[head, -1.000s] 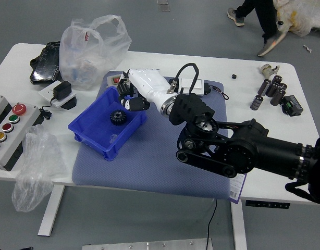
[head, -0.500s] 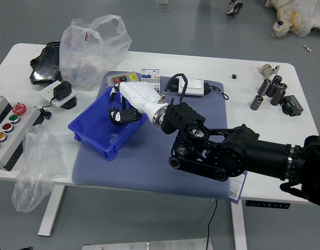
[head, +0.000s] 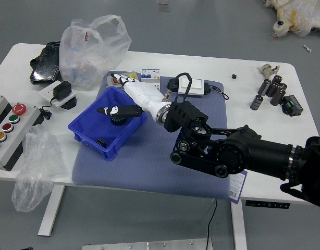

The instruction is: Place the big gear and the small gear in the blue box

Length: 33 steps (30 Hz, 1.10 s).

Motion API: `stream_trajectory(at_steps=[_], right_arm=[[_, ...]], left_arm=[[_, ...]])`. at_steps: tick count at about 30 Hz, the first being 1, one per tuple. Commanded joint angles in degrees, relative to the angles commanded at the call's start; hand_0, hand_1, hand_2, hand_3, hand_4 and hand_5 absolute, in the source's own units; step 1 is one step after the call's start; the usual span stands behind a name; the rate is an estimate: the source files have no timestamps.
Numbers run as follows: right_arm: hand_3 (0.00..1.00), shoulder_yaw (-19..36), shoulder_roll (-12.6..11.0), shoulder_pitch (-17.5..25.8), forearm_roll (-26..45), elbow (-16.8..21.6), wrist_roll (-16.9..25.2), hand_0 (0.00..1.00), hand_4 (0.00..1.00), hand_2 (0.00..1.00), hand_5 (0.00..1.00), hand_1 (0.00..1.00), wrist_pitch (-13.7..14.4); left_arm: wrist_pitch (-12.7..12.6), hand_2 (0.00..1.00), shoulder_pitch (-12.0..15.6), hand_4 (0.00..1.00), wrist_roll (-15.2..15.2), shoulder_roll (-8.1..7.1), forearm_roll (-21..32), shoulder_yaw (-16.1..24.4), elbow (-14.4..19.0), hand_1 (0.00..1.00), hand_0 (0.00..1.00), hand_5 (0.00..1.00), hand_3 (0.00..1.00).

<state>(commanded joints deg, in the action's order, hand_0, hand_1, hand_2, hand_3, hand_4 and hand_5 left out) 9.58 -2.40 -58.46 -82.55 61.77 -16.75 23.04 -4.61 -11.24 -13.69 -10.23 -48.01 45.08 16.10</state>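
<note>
Table (head: 264, 122): carries the blue box (head: 110, 153). Over the box, the fingers (head: 126, 111) of my right hand stand wide, nothing held. Box contents: big gear (head: 118, 122), partly hidden under one finger; small gear (head: 101, 142), by the near end.

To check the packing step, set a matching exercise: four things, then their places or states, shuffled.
1. blue plastic box
2. robot's white-and-black right hand
3. big black gear
4. large bright red button

A. partly hidden by a finger
B. resting partly on the blue-grey mat
C. on the control panel
D. fingers open above the box

Pairs: 1-B; 2-D; 3-A; 4-C
</note>
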Motion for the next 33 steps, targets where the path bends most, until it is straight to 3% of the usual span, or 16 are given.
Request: stream_trajectory(at_steps=[3,4,9,10,15,16,24,33], right_arm=[[0.998,2.5,-1.3,1.3,-0.5,0.3,1.4,0.783,0.998,0.984,0.945,0.93,1.8],[0.998,3.4,-1.8,1.8,-0.4,0.3,1.9,0.877,0.992,0.993,0.899,0.959,2.4],[0.998,8.8,-4.8,6.5,3.1,-0.7,7.0,0.877,0.992,0.993,0.899,0.959,5.5],[0.998,10.0,-5.4,7.7,4.3,-1.0,8.2,0.998,0.998,0.998,0.916,0.998,6.1],[0.998,16.0,-8.2,13.5,10.2,-1.3,14.9,0.998,0.998,0.998,0.916,0.998,8.1],[0.998,17.6,-9.0,15.1,11.5,-1.1,16.6,0.998,0.998,0.998,0.998,0.973,7.8],[0.998,28.6,-14.3,26.5,14.7,1.6,26.4,0.998,0.998,0.969,0.998,0.949,1.8],[0.975,41.1,-15.8,39.3,18.3,4.4,34.4,0.973,0.998,0.943,0.998,0.918,-1.2]], left_arm=[[0.0,0.534,0.0,0.741,0.1,0.05,0.1,-0.1,0.0,0.475,0.632,0.511,0.705],[0.0,0.534,0.0,0.741,0.1,0.06,0.2,-0.2,-0.1,0.475,0.632,0.511,0.705],[-0.1,0.534,0.1,0.741,0.2,0.17,0.4,-0.2,-0.1,0.475,0.632,0.511,0.705],[-0.1,0.534,0.1,0.741,0.2,0.19,0.5,-0.2,-0.1,0.475,0.632,0.511,0.705],[-0.1,0.534,0.1,0.741,0.1,0.18,0.4,-0.1,-0.1,0.475,0.632,0.511,0.705],[-0.2,0.534,0.2,0.742,0.2,0.19,0.5,-0.1,-0.1,0.475,0.632,0.511,0.705],[-0.3,0.534,0.6,0.74,0.4,0.43,1.1,-0.4,-0.2,0.475,0.632,0.51,0.704],[-0.4,0.534,1.3,0.74,0.7,0.83,1.8,-0.8,-0.3,0.475,0.632,0.51,0.704]])
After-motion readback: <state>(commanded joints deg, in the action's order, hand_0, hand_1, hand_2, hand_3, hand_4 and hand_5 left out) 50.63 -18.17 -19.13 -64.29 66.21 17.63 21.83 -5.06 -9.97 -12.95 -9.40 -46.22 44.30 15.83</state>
